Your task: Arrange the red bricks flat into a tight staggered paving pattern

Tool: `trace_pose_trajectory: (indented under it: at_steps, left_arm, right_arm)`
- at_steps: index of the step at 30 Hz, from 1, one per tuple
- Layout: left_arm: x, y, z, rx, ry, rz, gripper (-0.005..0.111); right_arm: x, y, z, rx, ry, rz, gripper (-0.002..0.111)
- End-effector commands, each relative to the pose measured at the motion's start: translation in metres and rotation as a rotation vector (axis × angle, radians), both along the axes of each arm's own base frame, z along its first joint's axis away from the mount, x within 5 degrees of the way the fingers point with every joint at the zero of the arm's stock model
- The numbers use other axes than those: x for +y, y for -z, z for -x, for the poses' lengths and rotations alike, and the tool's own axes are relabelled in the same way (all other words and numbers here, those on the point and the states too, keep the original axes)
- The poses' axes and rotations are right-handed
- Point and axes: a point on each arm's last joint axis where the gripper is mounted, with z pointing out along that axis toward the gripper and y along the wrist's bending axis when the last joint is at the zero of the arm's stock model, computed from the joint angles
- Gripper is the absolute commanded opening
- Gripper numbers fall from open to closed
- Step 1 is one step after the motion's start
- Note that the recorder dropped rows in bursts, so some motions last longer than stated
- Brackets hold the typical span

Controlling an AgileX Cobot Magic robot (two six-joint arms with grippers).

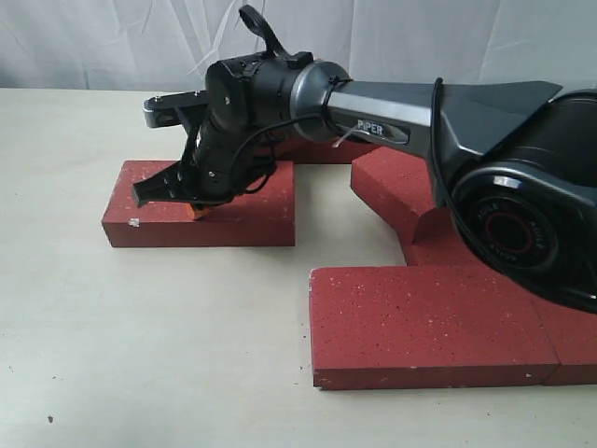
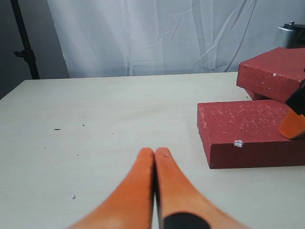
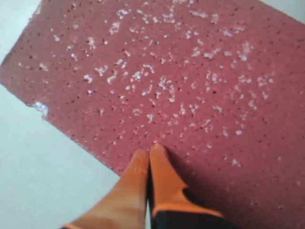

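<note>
Soft, even light fills all three views, bright but without glare, and on the pale counter [image 1: 140, 355] the red bricks [image 1: 429, 317] cast only faint, diffuse shadows hugging their bases. The exterior view is crisp, while in the left wrist view the left gripper [image 2: 155, 153], close to the lens, is blurred. The right wrist view is hazier overall, the white flecks on the brick smeared and the right gripper [image 3: 149, 151] out of focus
</note>
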Motion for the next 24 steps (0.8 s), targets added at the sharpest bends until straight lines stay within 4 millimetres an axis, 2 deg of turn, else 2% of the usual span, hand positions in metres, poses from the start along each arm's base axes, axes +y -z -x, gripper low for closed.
trace_pose_trajectory:
  at_steps: [1,7,14,24]
  left_arm:
    - [0.0,0.0,0.0,-0.014,-0.004,0.004,0.0]
    - [0.0,0.0,0.0,-0.014,-0.004,0.004,0.0]
    - [0.0,0.0,0.0,-0.014,-0.004,0.004,0.0]
    - [0.0,0.0,0.0,-0.014,-0.004,0.004,0.0]
  right_arm:
    - [-0.015,0.019,0.0,0.04,-0.016,0.165,-0.001]
    - [-0.024,0.019,-0.004,0.011,0.059,0.243,-0.001]
    - [-0.049,0.02,-0.022,0.035,0.131,0.274,-0.001]
    - [-0.071,0.019,-0.042,-0.018,0.162,0.309,-0.001]
